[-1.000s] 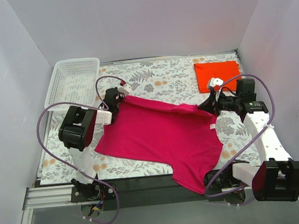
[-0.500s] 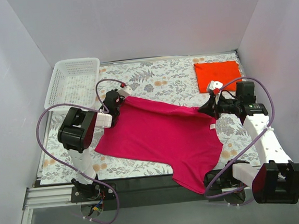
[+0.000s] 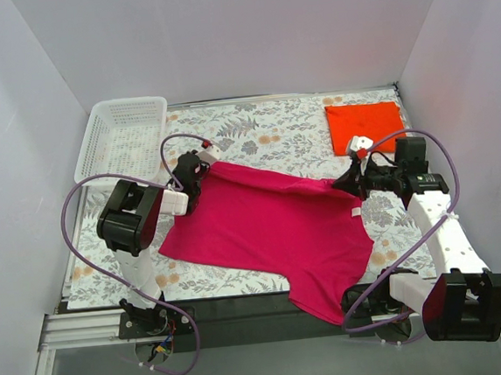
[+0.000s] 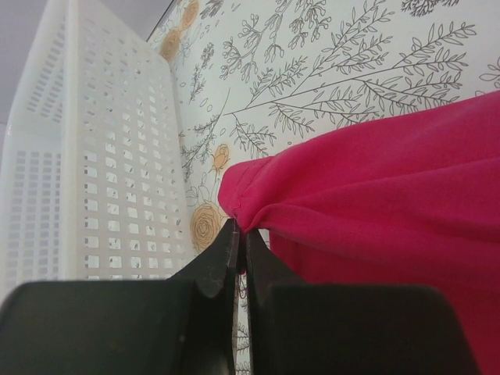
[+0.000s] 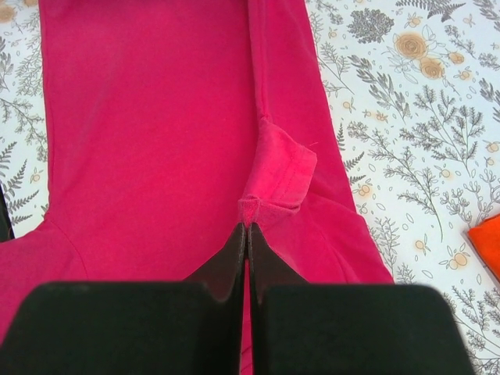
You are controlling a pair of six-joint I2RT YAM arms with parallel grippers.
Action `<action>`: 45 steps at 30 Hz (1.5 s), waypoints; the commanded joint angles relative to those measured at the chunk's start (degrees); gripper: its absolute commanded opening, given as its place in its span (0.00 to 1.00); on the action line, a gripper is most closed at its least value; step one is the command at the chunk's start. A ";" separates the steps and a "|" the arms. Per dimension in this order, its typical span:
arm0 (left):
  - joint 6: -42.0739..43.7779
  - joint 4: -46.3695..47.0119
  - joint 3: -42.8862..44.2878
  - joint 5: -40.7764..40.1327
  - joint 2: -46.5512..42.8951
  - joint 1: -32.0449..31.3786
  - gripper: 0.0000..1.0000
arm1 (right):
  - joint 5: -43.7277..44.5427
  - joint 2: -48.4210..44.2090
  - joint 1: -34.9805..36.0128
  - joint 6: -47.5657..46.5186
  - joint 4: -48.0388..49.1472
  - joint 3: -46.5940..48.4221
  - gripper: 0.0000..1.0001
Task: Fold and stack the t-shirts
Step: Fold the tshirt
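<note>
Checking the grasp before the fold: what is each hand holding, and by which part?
Both hold the magenta-pink cotton t-shirt: the left hand pinches a bunched corner of its edge, the right hand a hemmed fold at its opposite end.

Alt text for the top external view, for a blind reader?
The left gripper and right gripper each pinch the far edge of a magenta-pink t-shirt spread across the floral table. A folded orange-red t-shirt lies far right, a white basket far left.

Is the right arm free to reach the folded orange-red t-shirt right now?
Probably not yet: the right fingers are shut on the magenta-pink t-shirt. The orange-red t-shirt lies uncovered nearby.
</note>
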 commanded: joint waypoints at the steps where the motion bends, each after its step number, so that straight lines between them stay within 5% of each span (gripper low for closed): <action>1: 0.10 2.28 -1.29 -1.08 -3.60 -0.12 0.00 | -0.20 0.02 0.24 -0.86 -0.16 -0.60 0.01; 28: -0.34 1.94 -1.38 -1.25 -4.12 -0.12 0.00 | -0.38 1.34 0.32 -2.62 -1.30 -1.39 0.01; 29: -0.43 2.02 -1.47 -1.25 -4.39 -0.12 0.08 | -0.20 1.43 0.33 -3.41 -1.82 -1.39 0.03; 34: -0.87 4.39 -3.84 -0.99 -6.84 -0.29 0.44 | 0.85 1.52 0.41 -5.52 -3.67 -0.86 0.43; 38: -1.22 4.75 -5.42 0.67 -11.14 -0.99 0.52 | 0.42 0.99 0.41 -5.61 -3.94 -0.25 0.54; 45: -2.54 3.87 -6.22 2.09 -16.69 -2.84 0.57 | 0.86 1.52 0.41 -4.91 -3.76 0.28 0.58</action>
